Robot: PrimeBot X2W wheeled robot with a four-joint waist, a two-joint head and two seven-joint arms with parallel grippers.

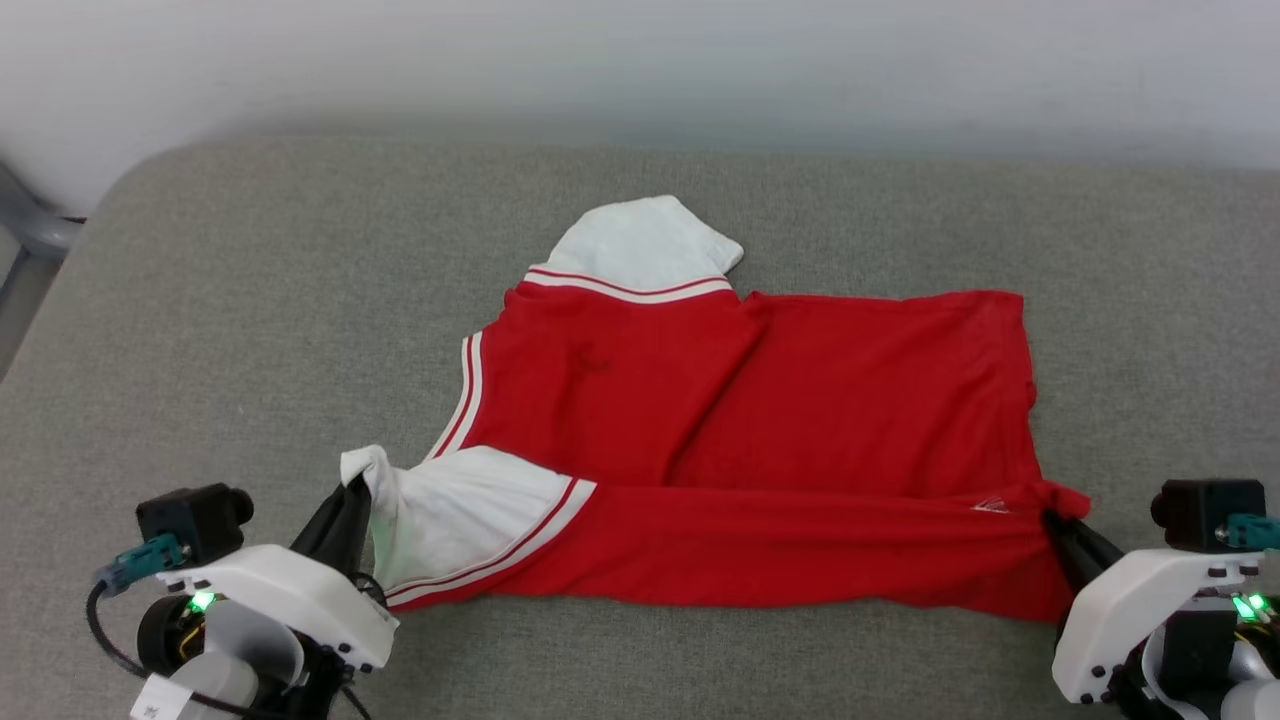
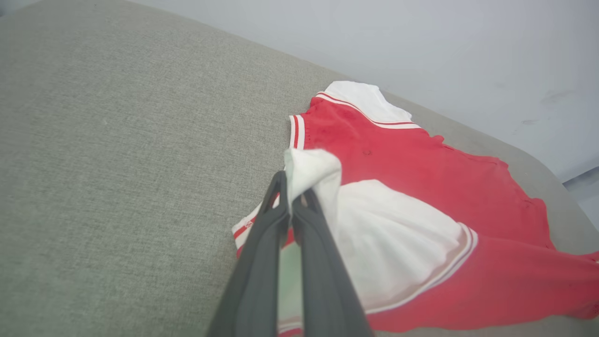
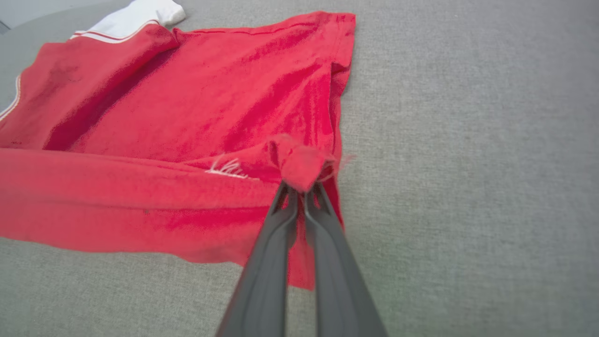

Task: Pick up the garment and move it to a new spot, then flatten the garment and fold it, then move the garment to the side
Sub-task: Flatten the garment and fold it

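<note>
Red shirt [image 1: 780,400] spread out mid tabletop [image 1: 250,300], near edge folded over. Left pincer [image 1: 352,490] squeezed tight on white sleeve [image 1: 450,510], toward tabletop's front left. Right pincer [image 1: 1052,518] squeezed tight on red corner [image 1: 1065,497], toward tabletop's front right.

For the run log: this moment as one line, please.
phase: fold | left pincer: shut on red T-shirt sleeve | right pincer: shut on hem corner | near edge taut, rest lying on grey fabric surface
</note>
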